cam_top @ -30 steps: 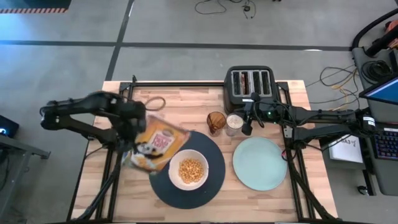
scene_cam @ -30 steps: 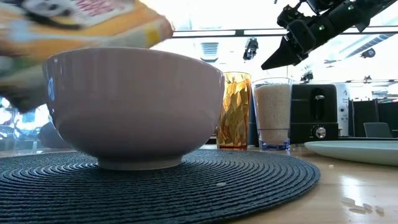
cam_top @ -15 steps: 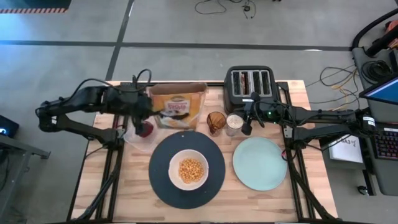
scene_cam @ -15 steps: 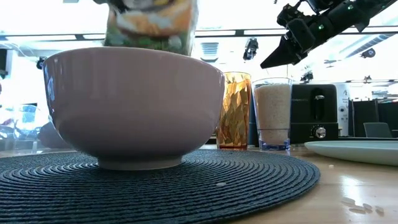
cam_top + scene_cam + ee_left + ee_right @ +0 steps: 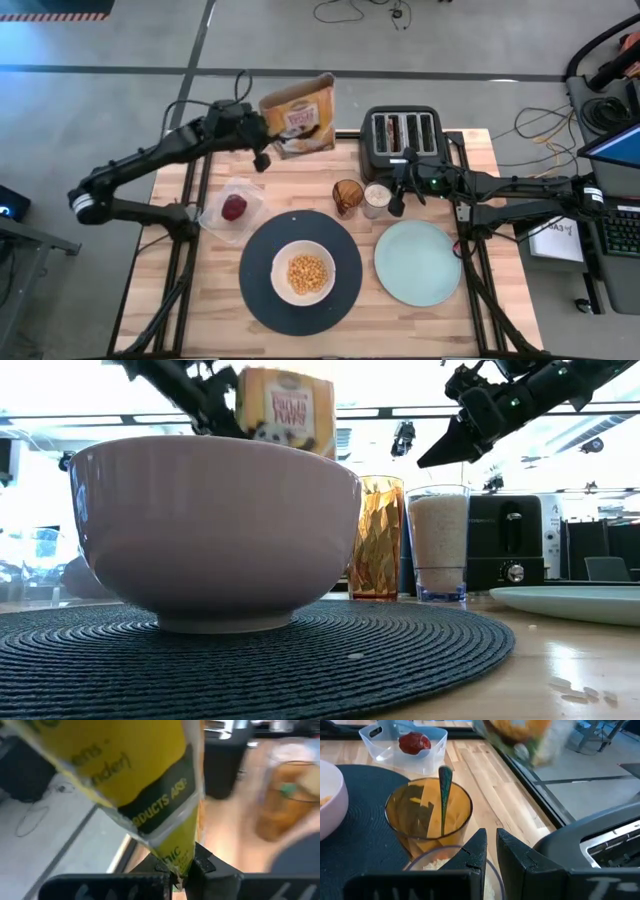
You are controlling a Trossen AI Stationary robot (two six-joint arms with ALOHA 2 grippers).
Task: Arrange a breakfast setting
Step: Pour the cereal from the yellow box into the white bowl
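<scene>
My left gripper point(image 5: 263, 143) is shut on the yellow-brown cereal box point(image 5: 298, 118), high above the table's far edge; both also show in the low view, the box point(image 5: 285, 408) and the gripper point(image 5: 215, 405). The white bowl point(image 5: 303, 272) with cereal stands on the large black round placemat point(image 5: 258, 292). The pale green plate point(image 5: 417, 262) lies to its right. The dark red fruit point(image 5: 233, 207) lies in a clear tub. My right gripper point(image 5: 398, 203) is shut and empty, above the glasses. No toast slice can be made out apart from brown in the toaster's slots. My left gripper pinches a narrow side edge of the cereal box point(image 5: 181, 854) between its two fingers point(image 5: 206, 868). It comes at the box from the table's left side. The box is lifted clear of the table and stands about upright, its open top up.
A black four-slot toaster point(image 5: 402, 135) stands at the far edge. An amber glass point(image 5: 347, 196) with a spoon point(image 5: 443, 795) in it and a clear glass of white stuff point(image 5: 377, 200) stand in front of it, under my right gripper.
My left gripper has carried the cereal box from beside the bowl, up and toward the table's far edge. The box has turned from tilted over the black placemat to about upright, above the far edge.
</scene>
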